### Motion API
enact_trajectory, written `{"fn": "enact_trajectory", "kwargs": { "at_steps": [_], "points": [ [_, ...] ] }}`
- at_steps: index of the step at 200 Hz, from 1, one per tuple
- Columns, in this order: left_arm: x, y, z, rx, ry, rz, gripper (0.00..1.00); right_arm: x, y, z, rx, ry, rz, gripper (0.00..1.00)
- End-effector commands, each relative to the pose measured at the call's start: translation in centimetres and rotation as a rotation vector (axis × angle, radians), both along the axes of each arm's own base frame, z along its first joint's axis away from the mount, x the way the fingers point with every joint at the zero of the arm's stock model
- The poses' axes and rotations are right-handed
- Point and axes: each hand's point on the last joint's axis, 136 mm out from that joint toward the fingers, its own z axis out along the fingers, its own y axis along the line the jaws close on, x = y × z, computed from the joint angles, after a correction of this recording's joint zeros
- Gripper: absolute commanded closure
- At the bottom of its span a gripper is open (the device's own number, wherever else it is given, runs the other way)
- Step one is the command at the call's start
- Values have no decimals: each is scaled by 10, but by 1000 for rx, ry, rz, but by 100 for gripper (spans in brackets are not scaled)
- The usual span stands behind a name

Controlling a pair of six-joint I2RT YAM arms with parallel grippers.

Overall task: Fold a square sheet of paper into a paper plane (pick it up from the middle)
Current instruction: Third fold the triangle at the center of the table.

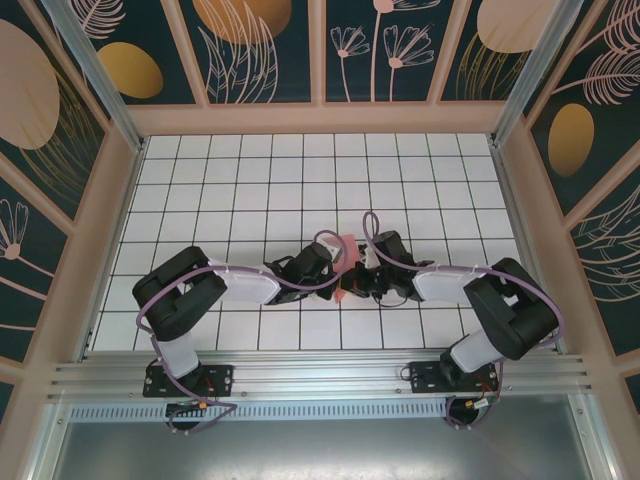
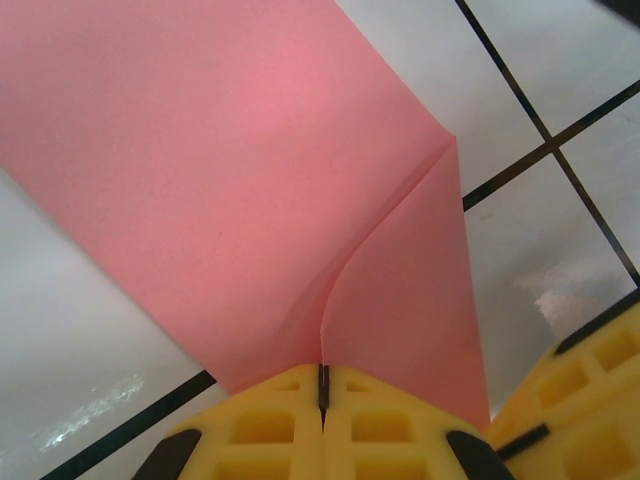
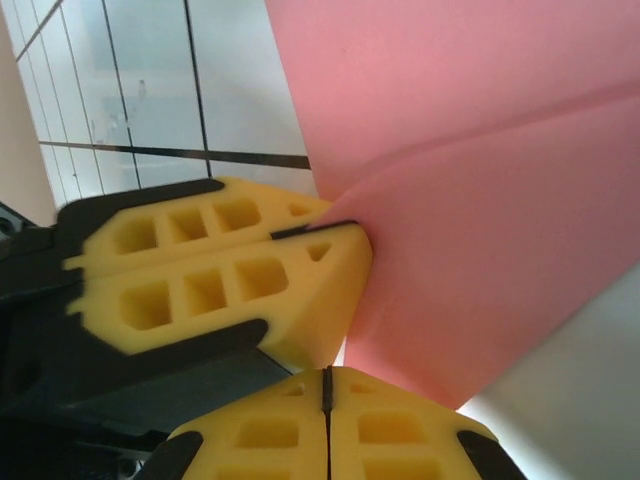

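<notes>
The square sheet of paper [image 1: 346, 246] is salmon pink, creased and lifted off the table between both grippers at the middle. My left gripper [image 2: 322, 375] is shut on it: a fold of the sheet [image 2: 300, 180] runs straight into the seam between its yellow fingers. From above, that left gripper [image 1: 338, 268] points right and the right gripper [image 1: 363, 268] points left, tips almost meeting. My right gripper [image 3: 327, 385] is shut; the sheet [image 3: 480, 200] passes just beyond its tips, and no paper shows in its seam. The left gripper's fingers [image 3: 230, 280] lie right beside it.
The white grid table [image 1: 250, 180] stretches behind and to both sides of the arms. Patterned enclosure walls [image 1: 90, 200] stand on three sides. An aluminium rail [image 1: 320, 375] with the arm bases runs along the near edge.
</notes>
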Motion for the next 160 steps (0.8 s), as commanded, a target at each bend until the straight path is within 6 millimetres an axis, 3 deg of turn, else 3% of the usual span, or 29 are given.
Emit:
{"fn": "enact_trajectory", "kwargs": {
  "at_steps": [1, 37, 82, 109, 160],
  "points": [
    [-17, 21, -28, 97, 87, -10, 100, -13, 0, -21, -27, 59, 1, 93],
    [-17, 21, -29, 98, 89, -10, 100, -21, -11, -42, -105, 90, -13, 94],
    [-18, 22, -29, 99, 90, -9, 100, -16, 3, -9, -20, 26, 6, 94],
    [-18, 22, -30, 98, 89, -9, 100, -18, 5, -1, 9, 21, -2, 93],
    [-17, 21, -30, 99, 88, -11, 100, -30, 6, -23, 30, 72, -8, 94]
  ]
}}
